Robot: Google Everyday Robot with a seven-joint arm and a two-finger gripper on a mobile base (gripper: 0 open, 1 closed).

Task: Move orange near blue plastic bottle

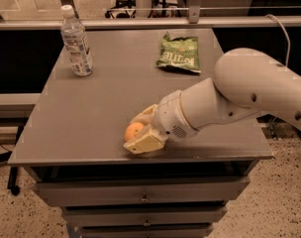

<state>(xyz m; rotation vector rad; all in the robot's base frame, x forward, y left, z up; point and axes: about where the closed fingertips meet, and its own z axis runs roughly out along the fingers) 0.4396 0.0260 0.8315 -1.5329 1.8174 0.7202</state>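
The orange (133,131) lies on the grey table (91,118) near its front edge, left of centre. My gripper (132,133) is down at the table around it, one cream finger (142,144) in front of the orange and the other (144,114) behind it; the jaws are closing in on its skin. The blue plastic bottle (76,42), clear and ribbed with a white cap, stands upright at the table's far left corner, well away from the orange.
A green chip bag (178,53) lies flat at the back, right of centre. My thick white arm (249,93) crosses the table's right side. Drawers (140,197) sit below the front edge. A rail (190,21) runs behind the table.
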